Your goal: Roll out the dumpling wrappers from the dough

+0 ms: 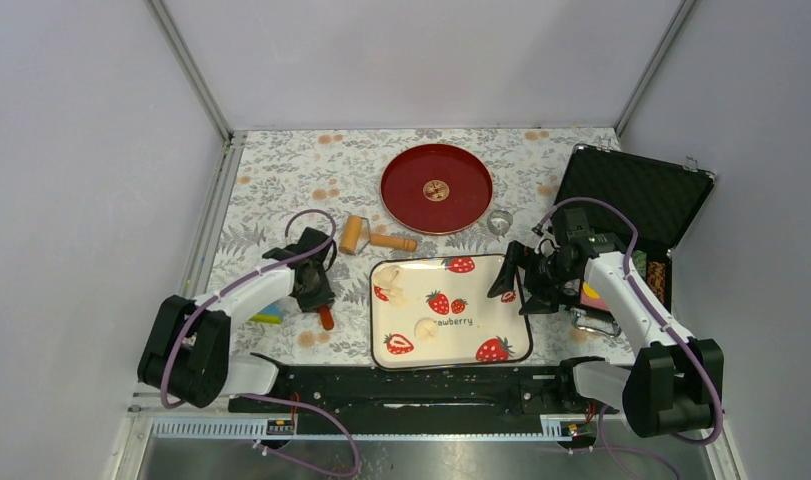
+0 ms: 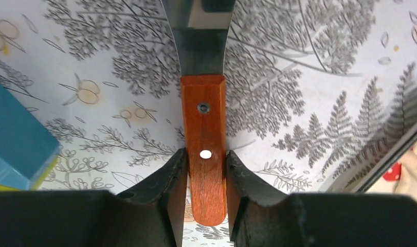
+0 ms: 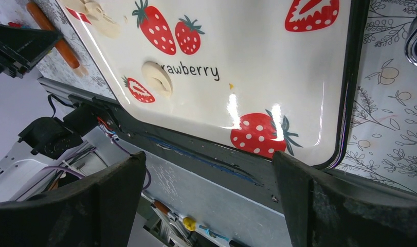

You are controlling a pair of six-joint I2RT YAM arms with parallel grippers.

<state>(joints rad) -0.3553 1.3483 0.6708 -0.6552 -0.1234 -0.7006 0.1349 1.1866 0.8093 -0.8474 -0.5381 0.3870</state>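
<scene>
The left gripper [image 2: 204, 153] is clenched on the wooden handle of a scraper [image 2: 202, 87], with a blue box [image 2: 16, 139] on one side and the tray [image 1: 486, 300] edge on the other (the blade is cut off above). We see the right gripper [image 3: 209, 206] spread wide, holding nothing, at the tray's right edge. The dough [image 1: 426, 328] lies on the tray beside the printed word, and a ragged patch [image 1: 391, 288] lies near its left edge.
</scene>
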